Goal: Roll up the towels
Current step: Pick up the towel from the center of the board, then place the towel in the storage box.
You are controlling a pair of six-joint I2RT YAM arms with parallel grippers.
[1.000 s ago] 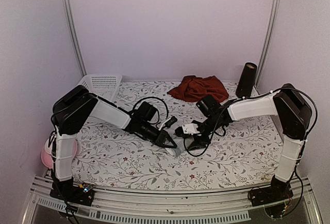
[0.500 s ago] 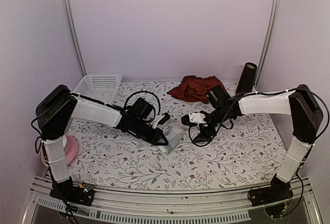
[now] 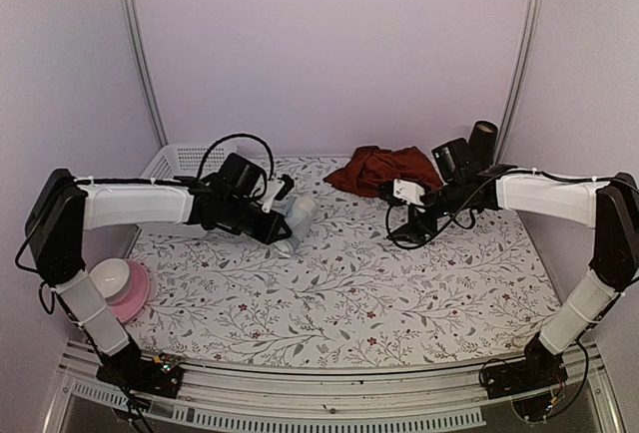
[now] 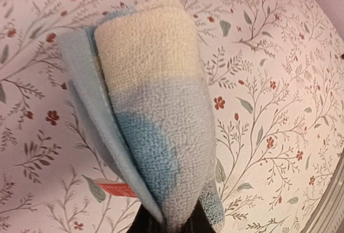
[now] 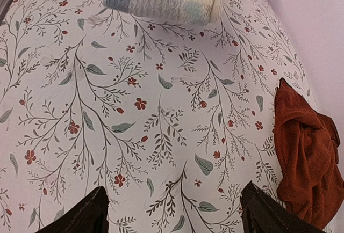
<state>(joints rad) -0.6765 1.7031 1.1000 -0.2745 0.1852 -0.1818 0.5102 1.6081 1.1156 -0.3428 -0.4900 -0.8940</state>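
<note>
The pastel checked towel [image 3: 297,217] is rolled up and held in my shut left gripper [image 3: 280,225], above the table just right of the white basket. In the left wrist view the roll [image 4: 156,109] fills the frame, cream at the far end and blue near the jaws, with its red tag [image 4: 115,189] below it. The dark red-maroon towel [image 3: 385,170] lies crumpled at the back of the table and also shows in the right wrist view [image 5: 307,152]. My right gripper [image 3: 404,229] is open and empty over bare tablecloth [image 5: 177,217], just in front of the maroon towel.
A white mesh basket [image 3: 196,161] stands at the back left. A black cylinder [image 3: 478,154] stands at the back right. A white bowl on a pink plate [image 3: 114,285] sits at the left edge. The table has a floral cloth.
My left gripper has carried the rolled checked towel from the table's centre back and left toward the basket. My right gripper has moved back and right, toward the maroon towel.
</note>
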